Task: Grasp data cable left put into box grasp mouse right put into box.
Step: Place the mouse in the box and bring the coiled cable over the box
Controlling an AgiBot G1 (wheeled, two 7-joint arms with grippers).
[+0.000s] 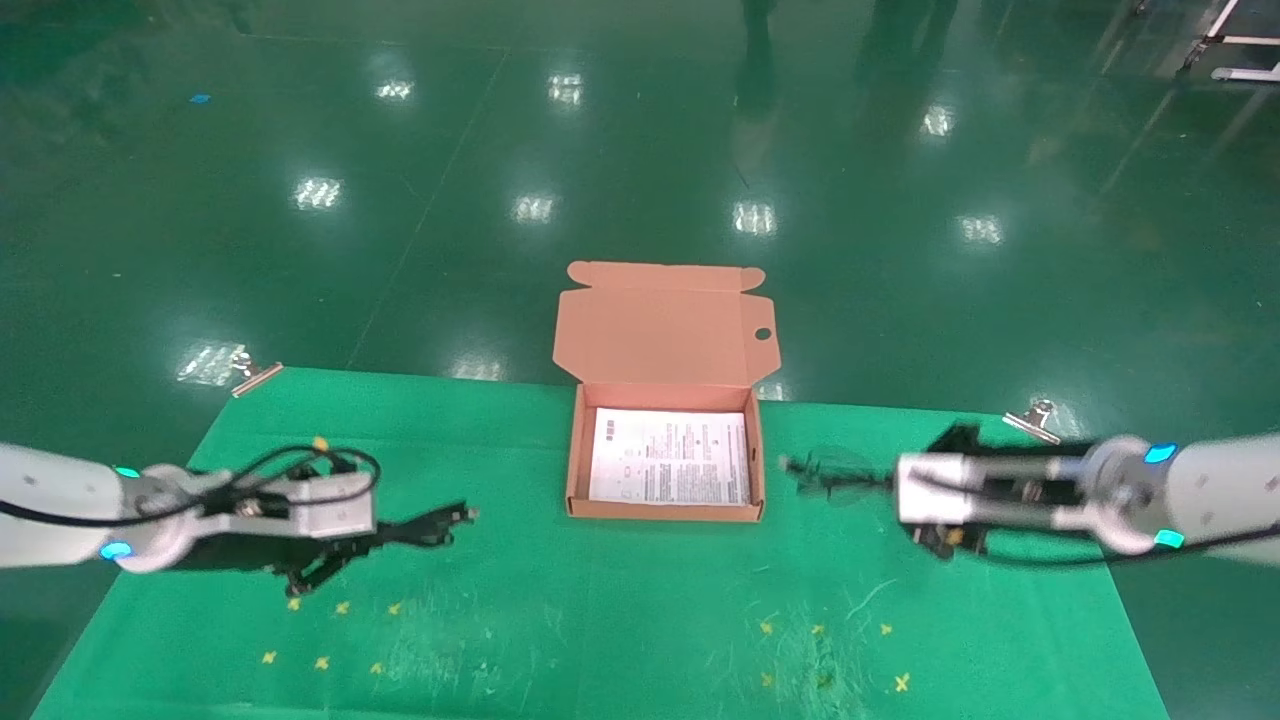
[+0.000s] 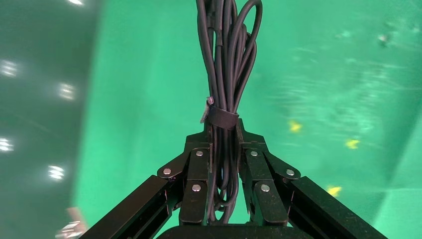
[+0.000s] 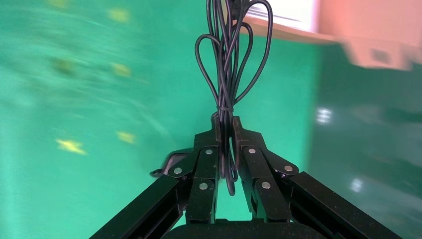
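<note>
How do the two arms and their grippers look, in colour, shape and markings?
Both arms are white with cyan lights near the wrist. Loose black cables run along them. The left gripper and the right gripper have black linkage fingers with silver rivets.

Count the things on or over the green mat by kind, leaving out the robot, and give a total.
Black cable bundles: 2 (data cable in the left gripper, thin cord bundle in the right gripper)
Cardboard box: 1
Metal binder clips: 2
Total: 5
</note>
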